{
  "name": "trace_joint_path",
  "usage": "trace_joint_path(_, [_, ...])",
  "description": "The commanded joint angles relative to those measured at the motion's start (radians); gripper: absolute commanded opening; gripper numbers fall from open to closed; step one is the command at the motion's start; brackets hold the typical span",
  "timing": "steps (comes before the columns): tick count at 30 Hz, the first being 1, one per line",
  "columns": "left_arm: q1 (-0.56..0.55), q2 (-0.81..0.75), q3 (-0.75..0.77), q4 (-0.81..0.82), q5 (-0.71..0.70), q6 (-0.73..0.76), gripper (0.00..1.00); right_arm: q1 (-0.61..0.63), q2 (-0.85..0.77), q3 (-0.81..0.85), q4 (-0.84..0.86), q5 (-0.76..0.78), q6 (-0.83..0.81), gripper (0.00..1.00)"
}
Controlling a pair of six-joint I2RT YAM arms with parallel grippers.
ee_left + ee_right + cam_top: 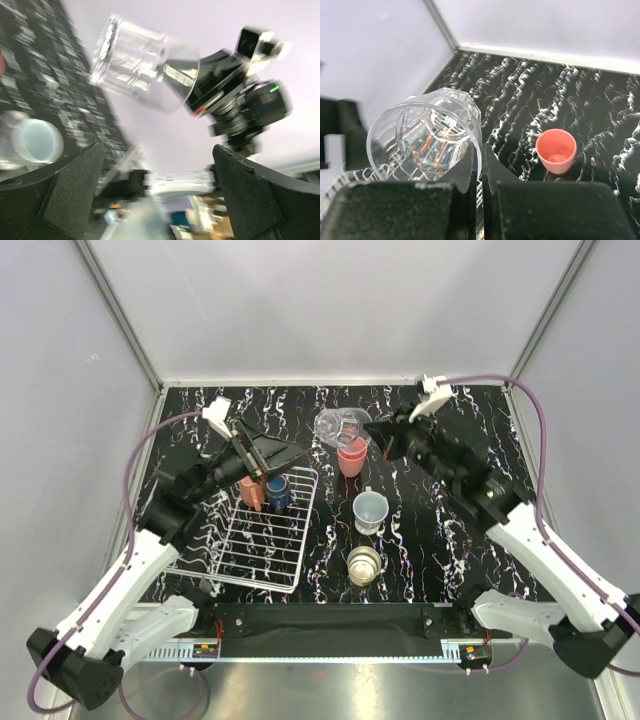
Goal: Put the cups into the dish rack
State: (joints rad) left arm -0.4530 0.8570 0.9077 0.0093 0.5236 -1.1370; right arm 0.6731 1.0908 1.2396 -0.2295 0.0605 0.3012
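My right gripper (pixel 372 430) is shut on the rim of a clear glass (pixel 338 426), holding it on its side in the air above the table; the right wrist view shows its jaws pinching the glass wall (pixel 427 135). Below it stands a coral-red tumbler (pixel 351 457) (pixel 556 150). The white dish rack (pixel 262 558) holds a salmon mug (pixel 249 491) and a dark blue cup (pixel 278 492). My left gripper (pixel 283 458) (pixel 160 175) hangs open and empty over the rack's far end. Its blurred view shows the clear glass (pixel 140 65).
A pale blue-white mug (pixel 370 511) (pixel 35 142) stands right of the rack, and a beige cup (pixel 364 565) sits nearer the front edge. White walls enclose the black marbled table (pixel 450 550) on three sides.
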Motion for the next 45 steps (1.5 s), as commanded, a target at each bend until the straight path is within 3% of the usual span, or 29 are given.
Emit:
trace_joint_path(1, [-0.087,0.048,-0.021,0.305,0.033,-0.253,0.96,-0.003,-0.115,-0.112,0.267,-0.109,-0.059,0.00])
trace_joint_path(6, [-0.211,0.097,-0.055,0.464,-0.082,-0.414,0.96,-0.003,-0.199,-0.187,0.355,-0.148,-0.070,0.00])
trace_joint_path(15, [-0.227,0.125,-0.090,0.511,-0.137,-0.671,0.99,-0.004,-0.304,-0.255,0.413,-0.266,-0.082,0.00])
trace_joint_path(23, [-0.248,0.169,-0.010,0.469,-0.139,-0.676,0.99,-0.003,-0.313,-0.296,0.467,-0.382,-0.085,0.00])
trace_joint_path(28, [-0.259,0.177,0.005,0.501,-0.131,-0.639,0.98,-0.003,-0.299,-0.299,0.469,-0.370,-0.080,0.00])
trace_joint_path(39, [-0.265,0.146,-0.023,0.543,-0.158,-0.610,0.85,-0.004,-0.313,-0.308,0.464,-0.350,-0.083,0.00])
trace_joint_path(45, [-0.265,0.171,-0.065,0.705,-0.143,-0.641,0.71,-0.004,-0.325,-0.307,0.434,-0.341,-0.089,0.00])
